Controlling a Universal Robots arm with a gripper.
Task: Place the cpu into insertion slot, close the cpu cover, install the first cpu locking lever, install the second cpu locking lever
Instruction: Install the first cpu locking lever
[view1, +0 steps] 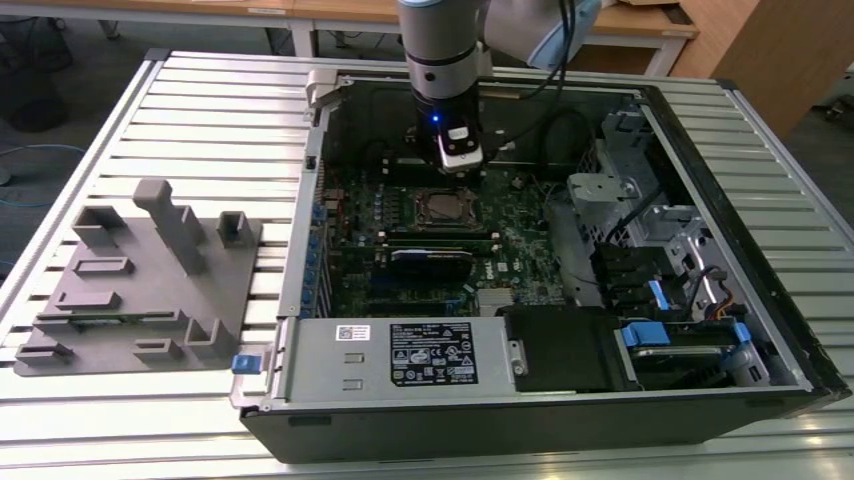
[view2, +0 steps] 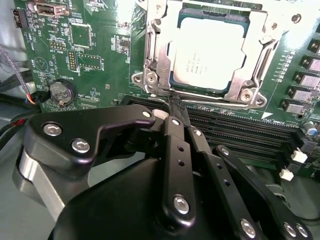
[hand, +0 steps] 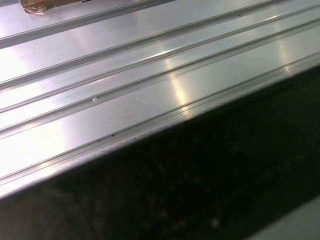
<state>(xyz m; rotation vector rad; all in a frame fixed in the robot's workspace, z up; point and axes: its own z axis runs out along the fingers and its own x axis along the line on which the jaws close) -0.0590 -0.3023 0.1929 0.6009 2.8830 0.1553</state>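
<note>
in the second wrist view the gripper (view2: 176, 106), fingers clenched together on nothing, sits just beside the cpu cover (view2: 155, 60), the seated cpu (view2: 210, 52) at one o'clock.

Ribbed metal table (view1: 174, 90) carries open computer case (view1: 534, 400), grey fixture block (view1: 140, 280).

The arm (view1: 441, 40) shows as a silver-grey cylinder with a pale blue-grey joint cover at the exterior view's top, near the middle — black cables trail off it. Lower down sits a black collar with a small blue light, then a white block. In the second wrist view, the gripper (view2: 176, 107) is all matte black — flat linkage bars, rounded housings, silver screw heads dotted along them, a bright metal ring beneath.
</note>
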